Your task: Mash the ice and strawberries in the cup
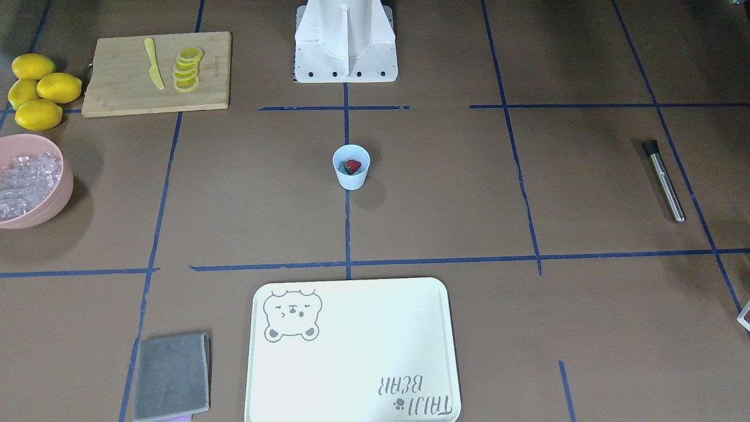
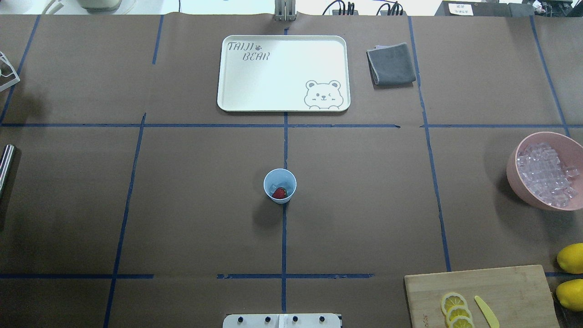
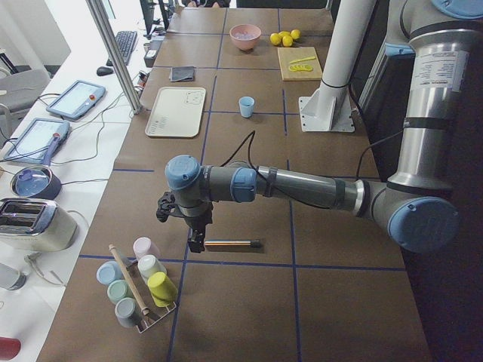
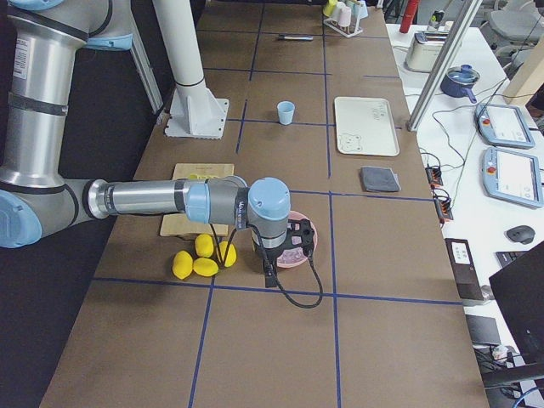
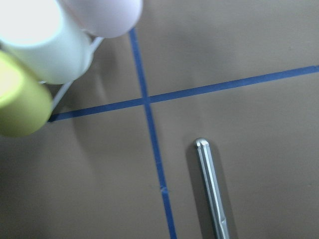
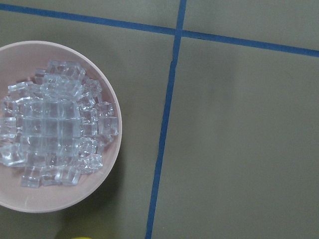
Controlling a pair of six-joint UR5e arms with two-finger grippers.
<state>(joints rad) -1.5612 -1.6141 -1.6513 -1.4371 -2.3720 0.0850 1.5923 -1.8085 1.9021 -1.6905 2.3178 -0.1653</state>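
— Stretching far out, both arms?
— Yes. The left arm lies almost level over the table. Its left gripper points down from high above the table, near the metal muddler. The right arm reaches likewise, with the right gripper hanging by the pink bowl of ice.
— Jaws wide or closed?
— Wide on both.
— And the cup?
— Upright mid-table, well apart from both, with the strawberry inside.

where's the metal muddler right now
In the front-facing view the metal muddler lies flat at the far right, on the robot's left side, far from the cup. The exterior left view shows it near the cup rack.
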